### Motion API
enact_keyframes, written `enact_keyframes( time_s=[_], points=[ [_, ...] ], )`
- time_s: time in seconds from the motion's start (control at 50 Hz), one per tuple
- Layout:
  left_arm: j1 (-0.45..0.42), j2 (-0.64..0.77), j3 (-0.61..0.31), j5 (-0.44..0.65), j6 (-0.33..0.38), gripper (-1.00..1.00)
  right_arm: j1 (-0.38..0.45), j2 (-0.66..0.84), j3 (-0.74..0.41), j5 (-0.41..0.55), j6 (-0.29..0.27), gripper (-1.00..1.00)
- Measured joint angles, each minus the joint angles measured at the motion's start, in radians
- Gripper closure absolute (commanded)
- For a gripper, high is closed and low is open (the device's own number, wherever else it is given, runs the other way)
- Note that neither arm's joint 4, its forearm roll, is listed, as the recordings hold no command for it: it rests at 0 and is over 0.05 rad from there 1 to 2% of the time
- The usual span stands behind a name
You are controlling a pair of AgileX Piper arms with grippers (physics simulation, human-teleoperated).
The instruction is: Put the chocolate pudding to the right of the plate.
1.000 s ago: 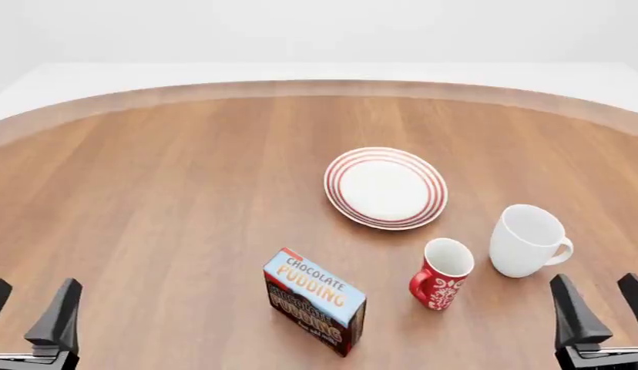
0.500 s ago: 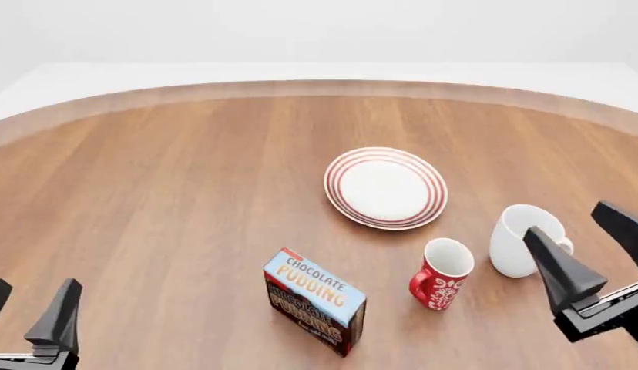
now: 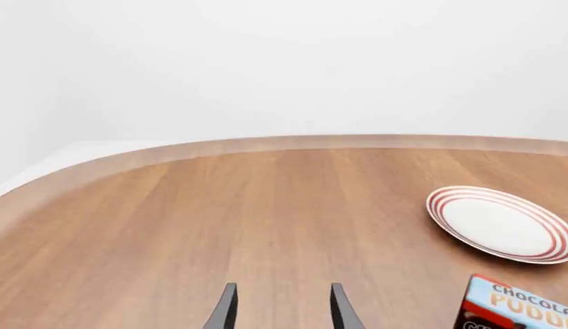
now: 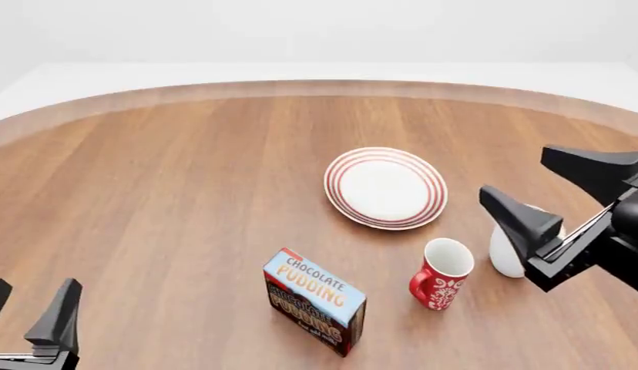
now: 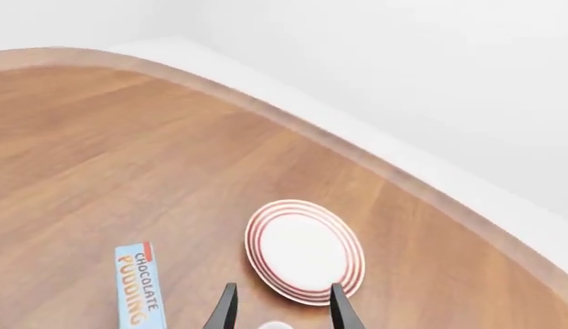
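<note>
Hovering with fingers apart: right tool [image 4: 550,189], raised above the white mug [image 4: 503,254]. Waiting wide open low at the table [image 4: 175,193] edge: left tool [image 4: 26,308]. Lying left of the right tool, lower and nearer: chocolate pudding [image 4: 315,300]; just beyond, the plate [image 4: 386,187].

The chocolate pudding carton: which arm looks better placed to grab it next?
Probably the right. The right gripper is raised over the table with fingers spread, beside the white mug. The left gripper sits low at the near edge. The blue-topped chocolate pudding carton lies between them.
</note>
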Motion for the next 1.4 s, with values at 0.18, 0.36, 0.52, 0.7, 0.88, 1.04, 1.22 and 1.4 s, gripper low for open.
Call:
enact_keyframes(
  time_s=[0.18, 0.36, 0.52, 0.7, 0.88, 1.04, 1.22, 1.4],
  points=[
    [0.000, 0.000, 0.000, 0.000, 0.000, -1.00, 0.034, 0.077, -0.050, 0.007, -0.003, -1.00],
    [0.000, 0.000, 0.000, 0.000, 0.000, -1.00, 0.081, 0.154, -0.064, -0.025, 0.011, -1.00],
    [0.000, 0.000, 0.000, 0.000, 0.000, -1.00, 0.116, 0.208, -0.067, -0.050, 0.016, -1.00],
    [0.000, 0.000, 0.000, 0.000, 0.000, -1.00, 0.158, 0.260, -0.068, -0.074, 0.025, -1.00],
    [0.000, 0.000, 0.000, 0.000, 0.000, -1.00, 0.209, 0.319, -0.061, -0.114, 0.034, -1.00],
    [0.000, 0.000, 0.000, 0.000, 0.000, -1.00, 0.256, 0.371, -0.043, -0.159, 0.055, -1.00],
    [0.000, 0.000, 0.000, 0.000, 0.000, -1.00, 0.315, 0.428, -0.029, -0.199, 0.083, -1.00],
    [0.000, 0.000, 0.000, 0.000, 0.000, -1.00, 0.380, 0.469, -0.030, -0.216, 0.125, -1.00]
  ],
)
